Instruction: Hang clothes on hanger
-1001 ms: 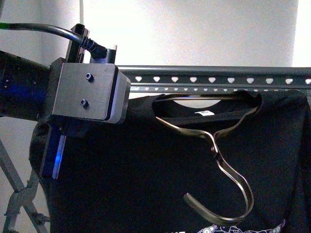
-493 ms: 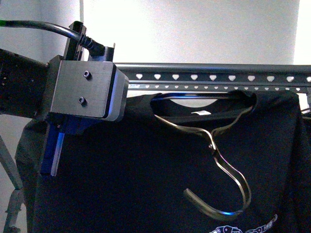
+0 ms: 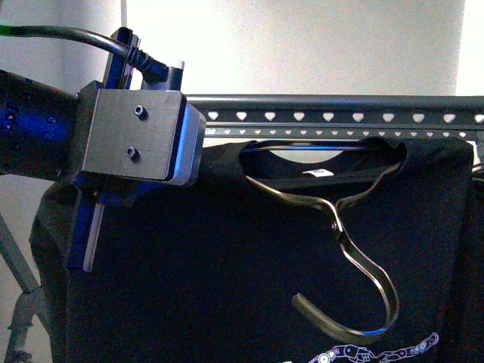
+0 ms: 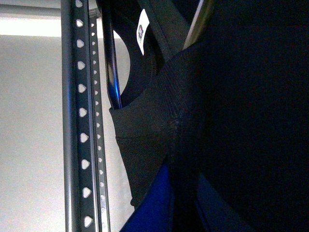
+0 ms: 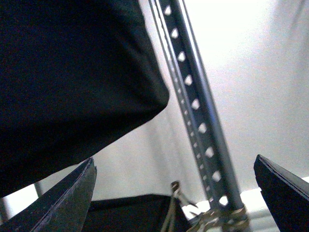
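Note:
The black T-shirt (image 3: 227,265) hangs on a brass-coloured hanger (image 3: 355,249), just below the top rail of the dark-grey rack (image 3: 340,115) with its heart-shaped holes. The hanger's hook points downward over the shirt's front. My left gripper (image 3: 85,227) is shut on the shirt's shoulder at the left. In the left wrist view its blue fingers (image 4: 149,208) pinch the T-shirt (image 4: 231,96) beside the rail (image 4: 79,121). My right gripper (image 5: 174,188) is open and empty, with the T-shirt's edge (image 5: 63,72) and the rail (image 5: 198,106) in front of it.
A rack leg (image 3: 19,302) shows at the lower left. In the right wrist view another hanger hook (image 5: 173,195) and a black garment (image 5: 130,212) lie beyond the open fingers, beside a joint of the rack (image 5: 222,217). A pale wall is behind.
My left gripper has shifted slightly up with the shirt's shoulder in it. The shirt and the hanger's hook have swayed a little; the shirt stays just below the rail.

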Robot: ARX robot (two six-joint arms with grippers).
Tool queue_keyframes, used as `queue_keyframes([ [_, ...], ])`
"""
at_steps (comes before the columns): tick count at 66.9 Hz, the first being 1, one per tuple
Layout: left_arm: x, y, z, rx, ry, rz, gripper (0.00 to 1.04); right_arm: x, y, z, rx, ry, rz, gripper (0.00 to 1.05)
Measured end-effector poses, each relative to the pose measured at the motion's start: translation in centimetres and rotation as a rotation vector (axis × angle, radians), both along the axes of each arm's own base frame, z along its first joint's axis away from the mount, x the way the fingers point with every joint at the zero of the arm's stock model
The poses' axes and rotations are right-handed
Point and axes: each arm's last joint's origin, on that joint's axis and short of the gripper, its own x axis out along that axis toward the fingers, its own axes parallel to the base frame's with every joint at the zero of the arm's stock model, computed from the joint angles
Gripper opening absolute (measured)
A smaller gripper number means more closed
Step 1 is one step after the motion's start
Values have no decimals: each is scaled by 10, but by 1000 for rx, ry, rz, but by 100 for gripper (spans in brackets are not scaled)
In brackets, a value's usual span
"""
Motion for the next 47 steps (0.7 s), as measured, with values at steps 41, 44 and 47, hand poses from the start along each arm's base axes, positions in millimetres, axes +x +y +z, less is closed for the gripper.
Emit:
queue_keyframes([
  [41,0,0,0,1,-1,1,5,61,77,12,-262,24,106,97],
  [44,0,0,0,1,-1,1,5,64,79,12,-267,38,106,94],
  [47,0,0,0,1,-1,1,5,68,81,9,-279,59,101,84],
])
